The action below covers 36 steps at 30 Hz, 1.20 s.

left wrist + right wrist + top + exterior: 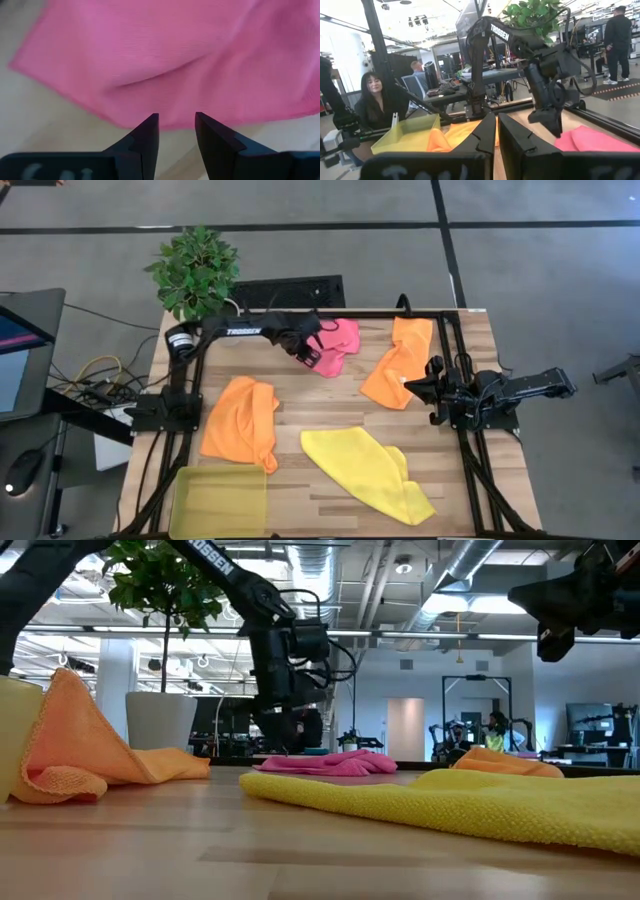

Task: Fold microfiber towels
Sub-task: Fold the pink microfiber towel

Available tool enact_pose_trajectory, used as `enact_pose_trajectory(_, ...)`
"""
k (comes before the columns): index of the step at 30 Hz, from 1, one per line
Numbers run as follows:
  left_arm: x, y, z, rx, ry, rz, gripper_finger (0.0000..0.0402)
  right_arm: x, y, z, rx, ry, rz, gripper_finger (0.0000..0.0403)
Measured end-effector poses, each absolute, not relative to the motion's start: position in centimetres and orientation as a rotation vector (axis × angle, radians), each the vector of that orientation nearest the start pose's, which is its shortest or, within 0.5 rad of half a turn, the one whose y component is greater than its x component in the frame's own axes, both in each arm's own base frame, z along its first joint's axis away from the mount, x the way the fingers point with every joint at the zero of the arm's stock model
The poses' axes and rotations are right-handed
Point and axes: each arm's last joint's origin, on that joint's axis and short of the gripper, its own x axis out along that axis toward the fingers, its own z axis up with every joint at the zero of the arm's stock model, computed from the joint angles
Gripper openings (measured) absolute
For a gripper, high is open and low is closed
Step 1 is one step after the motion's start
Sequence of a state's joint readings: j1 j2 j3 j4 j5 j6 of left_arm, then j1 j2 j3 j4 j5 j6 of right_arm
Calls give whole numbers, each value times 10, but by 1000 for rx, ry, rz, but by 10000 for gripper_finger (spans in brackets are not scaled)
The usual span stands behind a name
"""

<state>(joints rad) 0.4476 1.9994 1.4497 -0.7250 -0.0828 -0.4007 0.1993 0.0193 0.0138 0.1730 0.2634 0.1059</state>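
Towels counted: four; one pink towel point(336, 345) far centre, two orange towels point(242, 420) point(400, 362) left and far right, one yellow towel point(368, 471) near centre.
Left gripper point(176, 125): fingers parted, empty, just above the pink towel's edge.
Right gripper point(497, 124): nearly closed, empty, raised at right.
Tray point(219, 501): one, near left.

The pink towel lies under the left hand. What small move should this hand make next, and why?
Probably it should go down a little and close on the near edge of the pink towel. The left hand is open, its fingers pointing at that edge with nothing between them, so no fold can begin yet. The right hand waits at the table's right side, nearly shut and empty.
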Motion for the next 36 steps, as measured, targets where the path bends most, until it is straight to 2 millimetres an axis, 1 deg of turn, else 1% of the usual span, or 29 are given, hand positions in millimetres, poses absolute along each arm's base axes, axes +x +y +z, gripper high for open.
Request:
enact_pose_trajectory(6,369,164,155,-534,1202,708,119,95,12,183,144,-167,-55,44)
enact_pose_trajectory(10,371,164,145,-542,1218,723,119,95,12,183,144,-166,-55,44)
enact_pose_trajectory(15,371,164,145,-553,1215,729,119,95,12,183,144,-167,-55,44)
enact_pose_trajectory(20,370,160,144,-588,1247,678,119,95,12,183,144,-167,-55,44)
enact_pose_trajectory(27,376,137,144,-598,1275,634,119,95,12,183,144,-166,-55,44)
enact_pose_trajectory(36,390,90,144,-591,1285,583,119,95,12,183,144,-166,-51,44)
